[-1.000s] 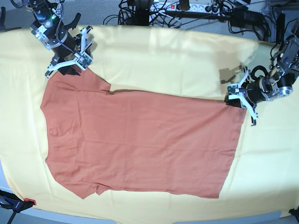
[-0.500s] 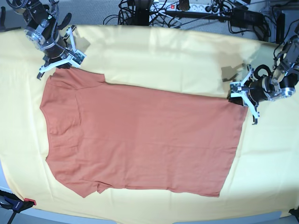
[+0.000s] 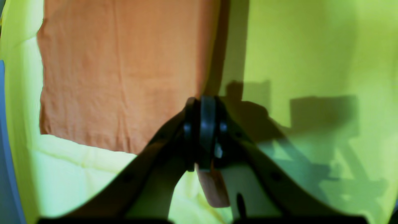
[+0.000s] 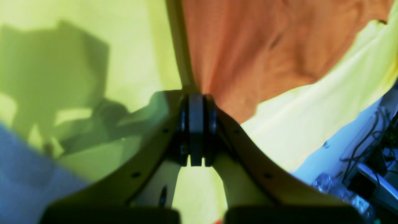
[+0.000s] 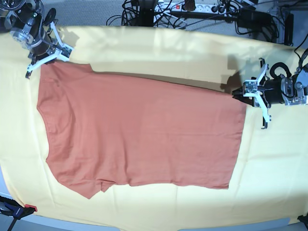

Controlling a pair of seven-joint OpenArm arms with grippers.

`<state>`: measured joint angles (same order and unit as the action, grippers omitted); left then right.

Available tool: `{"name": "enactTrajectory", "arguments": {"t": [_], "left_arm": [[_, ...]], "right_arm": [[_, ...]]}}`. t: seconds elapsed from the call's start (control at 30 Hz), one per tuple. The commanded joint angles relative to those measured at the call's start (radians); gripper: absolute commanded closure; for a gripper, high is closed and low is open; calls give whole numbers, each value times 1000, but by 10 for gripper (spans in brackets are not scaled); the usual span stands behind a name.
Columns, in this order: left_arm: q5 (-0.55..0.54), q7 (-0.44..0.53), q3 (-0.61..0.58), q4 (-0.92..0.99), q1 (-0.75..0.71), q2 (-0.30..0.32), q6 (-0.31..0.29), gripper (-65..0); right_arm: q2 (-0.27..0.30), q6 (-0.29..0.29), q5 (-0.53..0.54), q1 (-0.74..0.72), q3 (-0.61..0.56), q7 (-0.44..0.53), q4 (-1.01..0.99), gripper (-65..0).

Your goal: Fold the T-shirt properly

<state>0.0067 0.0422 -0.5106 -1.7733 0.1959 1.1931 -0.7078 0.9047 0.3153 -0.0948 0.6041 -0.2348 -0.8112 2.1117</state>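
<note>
The rust-orange T-shirt (image 5: 139,139) is spread out with its lower part on the pale yellow cloth (image 5: 168,53), its top edge held up off the cloth and pulled into a nearly straight line between the two arms. At the shirt's upper left corner my right gripper (image 5: 47,58) is shut on the fabric; in the right wrist view the shirt (image 4: 248,46) narrows into the shut jaws of that gripper (image 4: 196,124). My left gripper (image 5: 239,93) is shut on the upper right corner. In the left wrist view a flap of the shirt (image 3: 118,77) pokes out beneath the left gripper (image 3: 206,130).
Cables and a power strip (image 5: 192,9) crowd the floor behind the table's far edge. A red-handled clamp (image 5: 19,210) sits at the front left corner. The yellow cloth covers the table around the shirt on all sides.
My right gripper shut on the shirt's upper left corner and drew it up and to the left. The left gripper shifted slightly right and up. The top edge has straightened.
</note>
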Motion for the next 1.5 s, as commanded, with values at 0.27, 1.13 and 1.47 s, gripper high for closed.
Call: {"name": "enactTrajectory", "arguments": {"t": [0.27, 1.13, 1.47], "left_arm": [[-69, -4, 13, -98, -123, 102, 10, 0], [-12, -178, 14, -341, -298, 184, 10, 0], [116, -284, 17, -341, -254, 66, 32, 0]], "right_arm": [[24, -14, -62, 197, 7, -21, 118, 0], [24, -106, -42, 481, 278, 225, 245, 0], [21, -73, 86, 291, 286, 367, 149, 0]]}}
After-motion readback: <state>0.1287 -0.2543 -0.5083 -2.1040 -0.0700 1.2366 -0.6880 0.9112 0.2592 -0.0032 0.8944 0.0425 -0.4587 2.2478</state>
